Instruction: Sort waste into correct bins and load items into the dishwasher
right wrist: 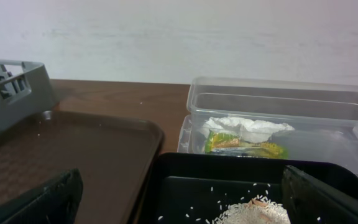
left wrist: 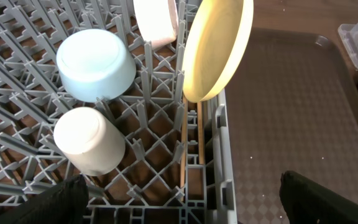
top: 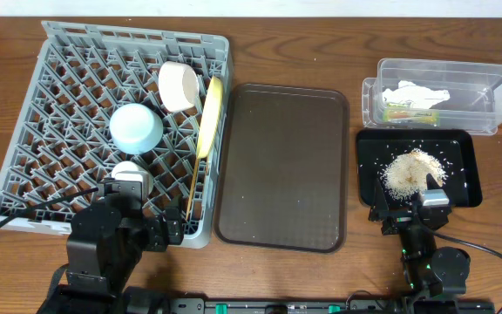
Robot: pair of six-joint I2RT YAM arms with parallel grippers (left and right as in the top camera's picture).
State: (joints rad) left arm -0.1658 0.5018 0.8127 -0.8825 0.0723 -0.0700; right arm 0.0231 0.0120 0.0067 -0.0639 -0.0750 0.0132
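The grey dishwasher rack [top: 59, 105] holds the yellow plate [top: 209, 118] on edge, the light blue bowl [top: 136, 127], the cream bowl [top: 178, 85], the white cup [top: 132, 177] and the chopsticks [top: 192, 199] along its right side. My left gripper [left wrist: 182, 208] hangs open over the rack's front right corner, nothing between its fingers [left wrist: 48, 202]. The clear tub [top: 482, 87] contains the white napkin [top: 418, 93] and green-orange scrap [right wrist: 244, 144]. Rice [top: 412, 172] is heaped in the black tray [top: 460, 148]. My right gripper [right wrist: 182, 199] stands open and empty at that tray's near edge.
A large dark brown serving tray [top: 283, 166] lies between the rack and the two bins. Loose rice grains are scattered on the black tray's floor [right wrist: 229, 199]. A pale wall stands behind the table in the right wrist view.
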